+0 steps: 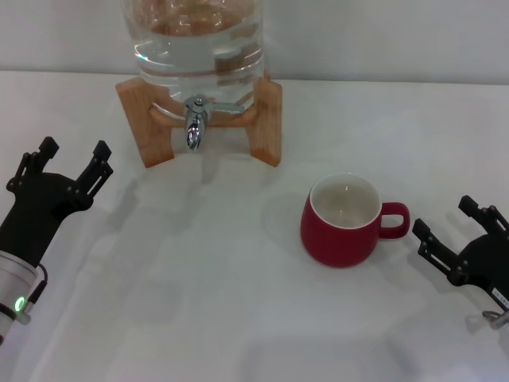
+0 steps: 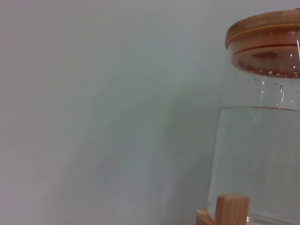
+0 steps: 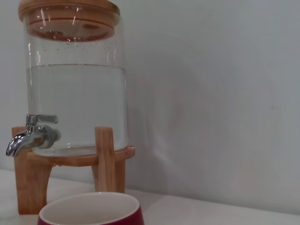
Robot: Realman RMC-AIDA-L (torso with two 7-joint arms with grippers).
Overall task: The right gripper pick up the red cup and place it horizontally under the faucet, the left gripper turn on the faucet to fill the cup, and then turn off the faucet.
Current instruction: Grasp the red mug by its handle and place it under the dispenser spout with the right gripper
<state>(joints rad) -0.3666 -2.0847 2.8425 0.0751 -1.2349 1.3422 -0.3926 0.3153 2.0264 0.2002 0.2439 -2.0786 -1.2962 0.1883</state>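
On the white tabletop (image 1: 238, 318) the faucet (image 1: 195, 123) juts from the water jar (image 1: 199, 40) on its wooden stand (image 1: 266, 119), the red cup (image 1: 342, 223) stands upright between my left hand (image 1: 67, 159) and right hand (image 1: 449, 227), both spread apart and holding nothing.

The red cup (image 1: 340, 231) looked like glazed ceramic, glossy red outside and smooth white inside; the faucet (image 1: 196, 124) was polished metal, chrome-bright and mirror-like, with a thin lever of the same finish; the jar (image 3: 77, 101) it served was clear, smooth glass holding water, topped by a lid (image 3: 69, 10) of pale wood, and it sat on a stand (image 1: 266, 119) of plain, light-coloured wood with a matt, sanded look. The tabletop (image 1: 223, 302) was white, smooth and faintly sheeny; the left claw (image 1: 70, 165) and the right claw (image 1: 455, 229) were matt black, seemingly hard plastic, the left one's wrist a satin silver-white.
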